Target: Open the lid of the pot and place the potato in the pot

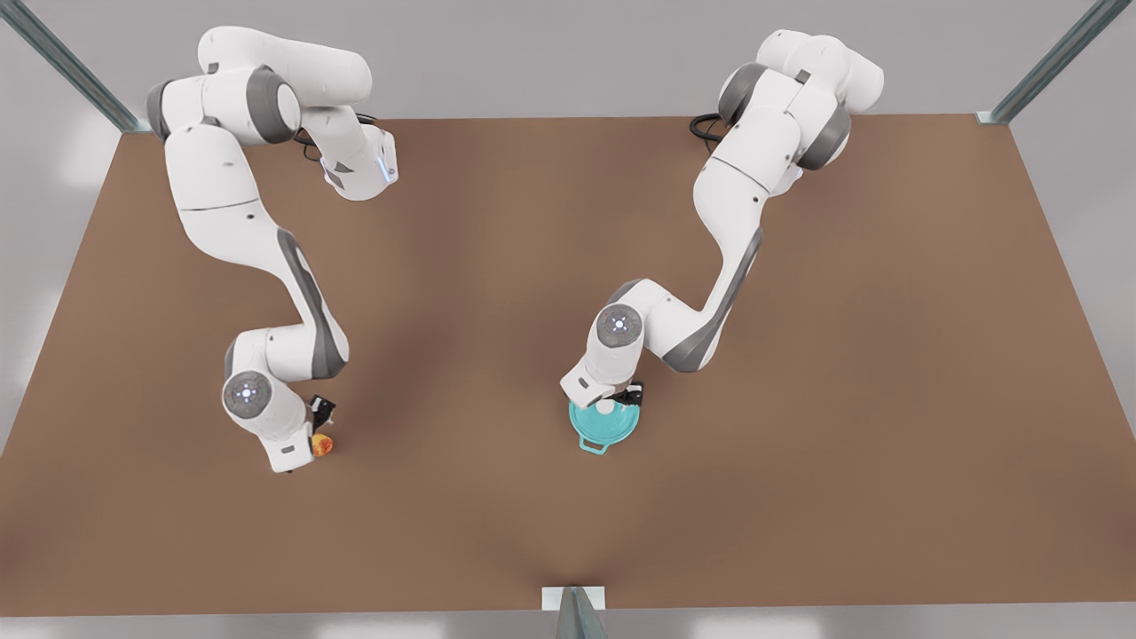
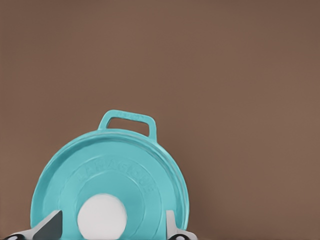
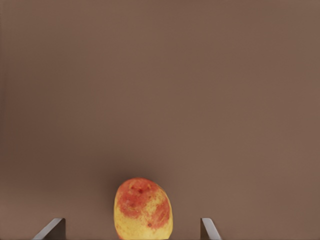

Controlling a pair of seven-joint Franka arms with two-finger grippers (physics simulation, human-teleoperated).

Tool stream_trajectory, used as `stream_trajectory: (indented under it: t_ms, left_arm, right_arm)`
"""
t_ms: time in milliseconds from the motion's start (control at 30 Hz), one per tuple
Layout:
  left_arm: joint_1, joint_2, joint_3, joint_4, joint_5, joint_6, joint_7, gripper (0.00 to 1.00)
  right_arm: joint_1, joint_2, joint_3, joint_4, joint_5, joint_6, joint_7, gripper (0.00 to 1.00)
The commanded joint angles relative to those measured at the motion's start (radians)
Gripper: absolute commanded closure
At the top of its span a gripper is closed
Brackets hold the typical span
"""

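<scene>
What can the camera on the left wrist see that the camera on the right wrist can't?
The left wrist view alone shows the teal pot lid with its white knob, sitting on the pot, whose loop handle sticks out behind. The left end effector is open around the knob. The right wrist view alone shows the yellow and red potato, lying between the fingers of the open right end effector. Both views share the brown table and two fingertips that are apart.
</scene>
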Motion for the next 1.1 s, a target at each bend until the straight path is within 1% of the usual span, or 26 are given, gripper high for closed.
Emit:
stream_trajectory:
  t_ms: [0,67,100,133,167,267,300,333,467,533,600,633,733,800,833,867,900,967,1000,1033,1067]
  left_arm:
    - [0.0,0.0,0.0,0.0,0.004,0.005,-0.105,0.0]
    - [0.0,0.002,0.0,0.0,0.004,0.005,-0.105,0.0]
    - [0.0,0.002,0.0,0.0,0.004,0.005,-0.106,0.05]
    - [0.002,0.002,0.0,0.0,0.004,0.005,-0.108,0.27]
    - [0.003,0.002,0.001,0.0,0.002,0.005,-0.108,0.37]
    - [0.006,0.014,0.012,0.009,0.001,0.005,-0.101,0.39]
    - [0.006,0.014,0.012,0.009,0.001,0.005,-0.101,0.45]
    - [0.006,0.014,0.014,0.011,0.001,0.003,-0.101,0.54]
    - [0.014,0.0,0.015,0.015,0.001,-0.014,-0.092,0.54]
    - [0.035,-0.01,0.018,0.029,-0.004,-0.096,-0.019,0.54]
    - [0.113,-0.026,0.011,0.035,-0.013,-0.11,0.135,0.54]
    - [0.17,-0.026,0.009,0.049,-0.013,-0.147,0.274,0.54]
    - [0.278,-0.006,0.018,0.051,-0.008,-0.106,0.537,0.54]
    - [0.284,0.017,0.017,0.049,-0.008,-0.064,0.546,0.54]
    - [0.282,0.037,0.015,0.051,-0.01,-0.041,0.537,0.54]
    - [0.282,0.043,0.015,0.051,-0.008,-0.038,0.537,0.54]
    - [0.282,0.051,0.015,0.049,-0.008,-0.024,0.537,0.53]
    - [0.282,0.073,0.015,0.051,-0.008,-0.001,0.538,0.53]
    - [0.282,0.066,0.015,0.051,-0.008,-0.006,0.541,0.0]
    - [0.284,0.062,0.015,0.051,-0.008,-0.015,0.543,0.0]
    - [0.284,0.06,0.017,0.051,-0.008,-0.015,0.543,0.0]
  right_arm:
    - [-0.001,0.013,0.0,0.003,0.0,0.013,-0.222,0.0]
    - [-0.001,0.027,0.0,0.004,0.0,0.014,-0.222,0.0]
    - [0.001,0.03,0.0,0.007,0.001,0.014,-0.222,0.0]
    - [0.01,0.031,0.0,0.009,0.004,0.014,-0.222,0.0]
    - [0.013,0.037,0.0,0.01,0.004,0.014,-0.222,0.0]
    - [0.011,0.039,0.0,0.017,0.001,0.013,-0.223,0.0]
    - [0.008,0.039,0.0,0.017,-0.002,0.013,-0.223,0.0]
    - [0.005,0.039,0.0,0.017,-0.003,0.013,-0.225,0.0]
    - [-0.01,0.042,-0.002,0.044,-0.005,0.013,-0.259,0.0]
    - [-0.015,0.046,-0.002,0.046,-0.004,0.013,-0.263,0.0]
    - [-0.016,0.066,-0.002,0.05,-0.003,0.013,-0.263,0.0]
    - [-0.018,0.074,-0.003,0.055,-0.002,0.013,-0.277,0.0]
    - [-0.018,0.089,-0.003,0.064,0.0,0.013,-0.277,0.0]
    - [-0.018,0.091,-0.003,0.064,0.001,0.014,-0.277,0.0]
    - [-0.024,0.091,-0.003,0.064,0.001,0.014,-0.277,0.02]
    - [-0.024,0.091,-0.003,0.064,0.001,0.014,-0.277,0.08]
    - [-0.024,0.091,-0.003,0.064,0.001,0.013,-0.279,0.17]
    - [-0.024,0.091,-0.003,0.064,0.001,0.013,-0.277,0.23]
    - [-0.024,0.089,-0.003,0.064,0.001,0.013,-0.277,0.26]
    - [-0.024,0.089,-0.003,0.064,0.001,0.013,-0.277,0.31]
    - [-0.024,0.088,-0.003,0.064,0.001,0.013,-0.277,0.33]
